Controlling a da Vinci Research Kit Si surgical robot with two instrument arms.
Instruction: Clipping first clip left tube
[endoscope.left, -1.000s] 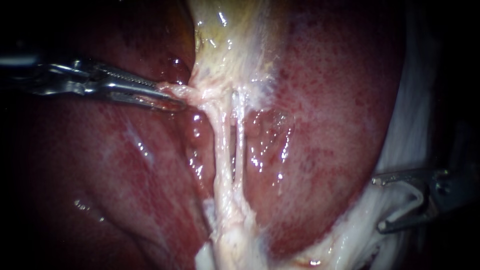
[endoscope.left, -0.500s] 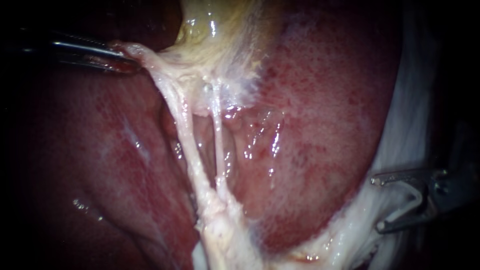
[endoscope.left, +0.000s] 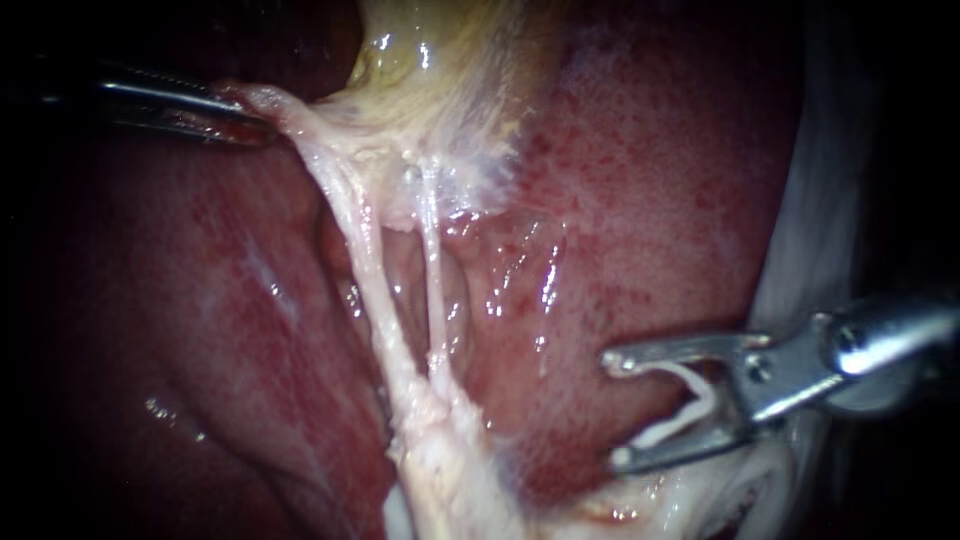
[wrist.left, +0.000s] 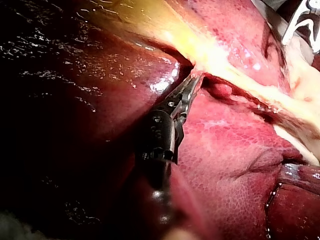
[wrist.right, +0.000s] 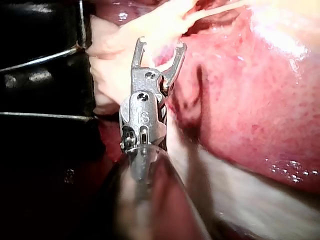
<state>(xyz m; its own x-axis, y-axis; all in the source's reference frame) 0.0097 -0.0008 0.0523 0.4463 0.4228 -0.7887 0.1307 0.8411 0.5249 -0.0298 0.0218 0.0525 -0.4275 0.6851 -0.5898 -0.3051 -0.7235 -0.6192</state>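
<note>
Endoscope: the left instrument (endoscope.left: 252, 118) jaws are clamping tissue (endoscope.left: 278, 104) beside the gallbladder (endoscope.left: 430, 60). The left tube (endoscope.left: 372, 280) is running taut. The right instrument (endoscope.left: 612, 410) jaws, standing wide, are holding a clip (endoscope.left: 690, 405), well apart from it.
Left wrist: jaws are gripping tissue.
Right wrist: jaws are standing wide.

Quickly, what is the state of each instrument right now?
Left instrument: jaws shut on pale tissue, pulling it sideways.
Right instrument: jaws stand apart, holding a white clip between them.
</note>
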